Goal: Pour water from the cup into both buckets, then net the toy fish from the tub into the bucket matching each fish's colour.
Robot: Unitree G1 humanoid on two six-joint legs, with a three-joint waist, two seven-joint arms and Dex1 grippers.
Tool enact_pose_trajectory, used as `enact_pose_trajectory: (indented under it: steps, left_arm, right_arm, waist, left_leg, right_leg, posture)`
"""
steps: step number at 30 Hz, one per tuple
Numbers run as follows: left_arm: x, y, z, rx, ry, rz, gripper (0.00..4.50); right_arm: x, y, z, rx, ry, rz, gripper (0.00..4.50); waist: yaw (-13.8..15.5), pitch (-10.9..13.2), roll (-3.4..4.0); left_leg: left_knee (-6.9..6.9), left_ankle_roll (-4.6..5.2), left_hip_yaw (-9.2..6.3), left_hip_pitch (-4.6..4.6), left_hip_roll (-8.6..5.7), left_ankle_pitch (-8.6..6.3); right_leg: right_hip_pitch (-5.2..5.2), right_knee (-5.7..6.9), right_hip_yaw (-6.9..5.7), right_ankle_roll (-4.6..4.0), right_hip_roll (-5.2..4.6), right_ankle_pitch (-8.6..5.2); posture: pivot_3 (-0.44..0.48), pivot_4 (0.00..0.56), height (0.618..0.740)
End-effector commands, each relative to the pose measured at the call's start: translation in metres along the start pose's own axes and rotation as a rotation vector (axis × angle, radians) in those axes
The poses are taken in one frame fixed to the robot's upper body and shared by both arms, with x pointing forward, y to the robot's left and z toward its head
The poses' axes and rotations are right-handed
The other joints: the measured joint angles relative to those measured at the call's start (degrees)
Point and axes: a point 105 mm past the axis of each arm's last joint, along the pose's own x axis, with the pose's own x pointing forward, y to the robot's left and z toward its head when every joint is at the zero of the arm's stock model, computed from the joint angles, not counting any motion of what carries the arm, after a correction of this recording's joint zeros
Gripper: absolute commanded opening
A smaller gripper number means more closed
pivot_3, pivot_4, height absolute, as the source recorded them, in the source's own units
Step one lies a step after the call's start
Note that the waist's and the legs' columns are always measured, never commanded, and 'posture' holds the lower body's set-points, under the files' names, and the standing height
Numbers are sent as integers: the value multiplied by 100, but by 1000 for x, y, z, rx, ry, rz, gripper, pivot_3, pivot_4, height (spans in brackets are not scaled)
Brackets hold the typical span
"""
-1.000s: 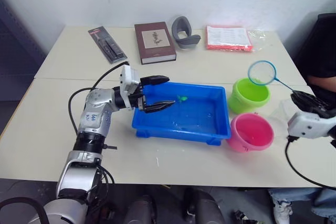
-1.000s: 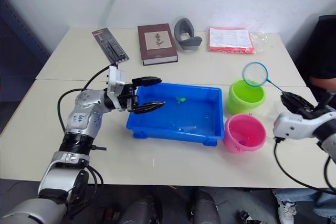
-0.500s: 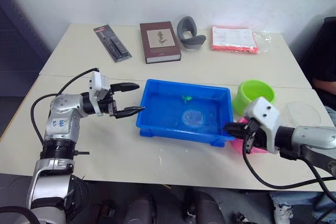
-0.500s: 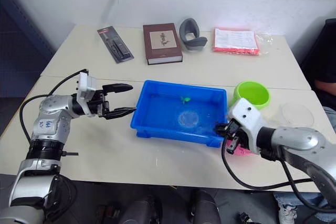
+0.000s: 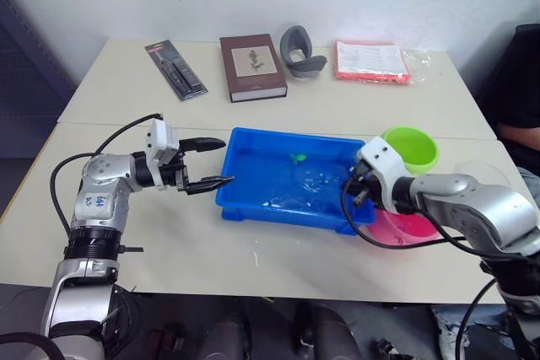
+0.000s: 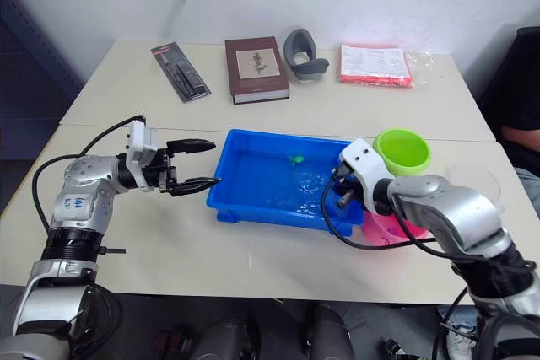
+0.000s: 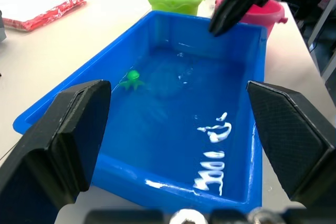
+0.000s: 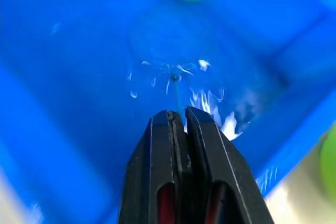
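The blue tub [image 5: 253, 204] holds water, and a green toy fish [image 5: 295, 158] lies near its far wall. My right gripper [image 5: 353, 187] hangs over the tub's right rim, shut on the thin handle of the net [image 8: 176, 85], whose hoop is under the rippling water. My left gripper [image 5: 226, 161] stands open just outside the tub's left rim, holding nothing. The lime green bucket [image 5: 411, 147] and the pink bucket [image 5: 405, 227] stand right of the tub; my right arm partly covers the pink one. The clear cup [image 6: 472, 179] stands further right.
Along the table's far side lie a black tool pack [image 5: 175, 71], a brown book [image 5: 250, 67], a grey curved object [image 5: 299, 46] and a red-edged packet [image 5: 369, 61]. A person [image 5: 523, 82] sits at the far right edge.
The net went from above the green bucket down into the tub's water. My right gripper has come in from the right to the tub's right rim. My left gripper drew back out of the tub.
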Motion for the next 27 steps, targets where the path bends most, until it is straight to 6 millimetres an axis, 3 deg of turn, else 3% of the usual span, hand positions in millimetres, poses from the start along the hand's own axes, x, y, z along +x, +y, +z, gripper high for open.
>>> enact_pose_trajectory:
  steps: [1,8,19,27]
  left_arm:
    - [-3,5,5,67,38,31,4440]
    - [-5,3,3,65,45,36,4440]
    - [10,2,12,71,7,-12,4440]
    - [30,0,18,49,-42,-76,4440]
  right_arm:
    - [20,-17,32,-112,-126,-97,0]
    - [10,-5,37,-179,-187,-68,0]
    - [-41,26,20,-266,-284,-7,0]
    - [-84,14,14,-268,-385,-170,0]
  waist:
    - [5,0,0]
    - [-22,0,0]
    - [23,0,0]
    - [43,0,-1]
  left_leg:
    - [1,0,1,0,0,0]
    - [0,0,10,1,-1,0]
    - [-1,0,5,-2,-2,0]
    - [0,0,6,0,-4,0]
  right_leg:
    - [1,-3,-8,3,1,2]
    - [-1,-1,-13,8,1,4]
    - [1,-7,-15,11,1,6]
    - [3,-7,-13,12,2,7]
  posture:
    - [0,150,740]
    - [0,150,740]
    - [0,150,740]
    - [0,150,740]
